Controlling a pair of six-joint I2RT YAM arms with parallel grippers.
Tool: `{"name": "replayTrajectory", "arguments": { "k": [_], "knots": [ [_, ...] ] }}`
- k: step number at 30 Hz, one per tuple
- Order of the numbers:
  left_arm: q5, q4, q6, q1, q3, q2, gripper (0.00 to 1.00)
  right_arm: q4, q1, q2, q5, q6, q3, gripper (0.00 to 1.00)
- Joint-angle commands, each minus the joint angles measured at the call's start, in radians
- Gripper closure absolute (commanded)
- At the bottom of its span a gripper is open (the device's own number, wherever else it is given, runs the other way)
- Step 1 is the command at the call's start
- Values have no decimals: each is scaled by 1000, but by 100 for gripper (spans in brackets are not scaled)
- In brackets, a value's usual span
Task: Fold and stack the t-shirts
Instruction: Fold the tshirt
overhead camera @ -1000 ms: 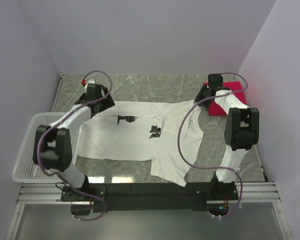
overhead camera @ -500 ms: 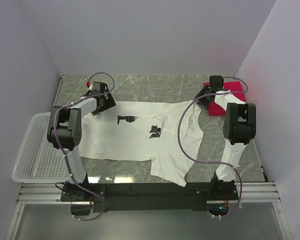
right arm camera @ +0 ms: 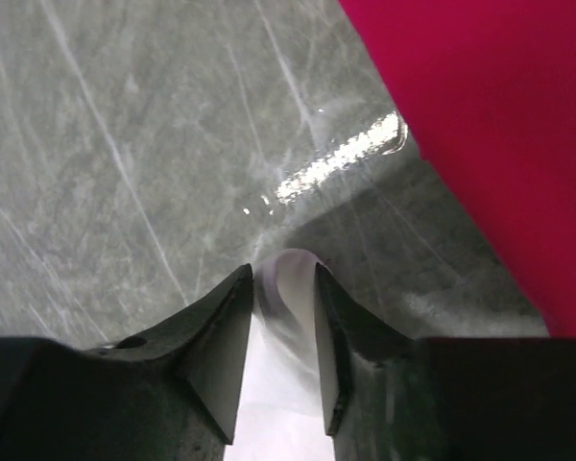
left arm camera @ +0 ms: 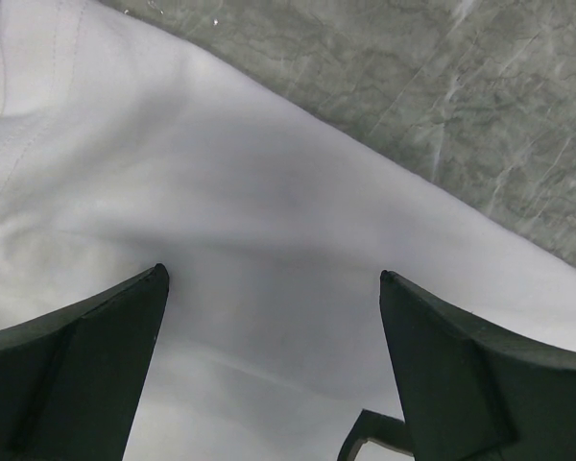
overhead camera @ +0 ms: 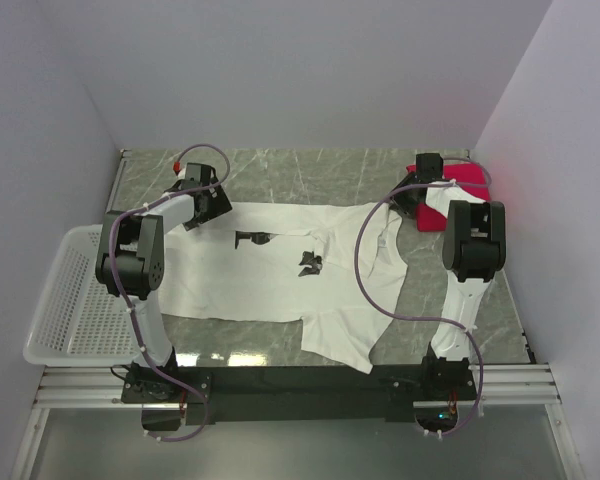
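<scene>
Two arms at far edge of white tee [overhead camera: 270, 270]: R gripper [right arm camera: 283, 274] pinches a corner beside folded red tee [right arm camera: 480, 125], L gripper [left arm camera: 274, 279] w/ fingers spread over cloth, prob. for two-corner fold.

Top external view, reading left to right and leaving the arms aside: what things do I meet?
White plastic mesh basket → white short-sleeved cloth t-shirt with small black print → bright red folded cloth shirt.
</scene>
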Motion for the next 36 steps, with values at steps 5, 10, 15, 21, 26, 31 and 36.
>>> {"name": "replayTrajectory", "arguments": {
  "k": [5, 10, 15, 21, 26, 31, 36],
  "knots": [
    [9, -26, -31, 7, 31, 42, 2, -26, -6, 11, 22, 16, 51, 84],
    [31, -54, -60, 22, 60, 66, 2, -29, -21, -22, 126, 16, 36, 100],
    [60, -83, -82, 24, 123, 106, 2, -16, -61, -45, 174, 26, 31, 100],
    [121, -56, -97, 24, 154, 129, 1, -39, -78, -22, 177, -23, 95, 100],
    [128, -31, -90, 24, 172, 97, 1, -46, -86, -2, 183, -64, 143, 100],
    [68, -54, -80, 24, 162, -12, 1, -75, -87, -9, 228, -96, 187, 93],
    [-50, -134, -106, 22, 70, -164, 1, -88, -69, -136, 240, -113, 96, 66]
  ]
}}
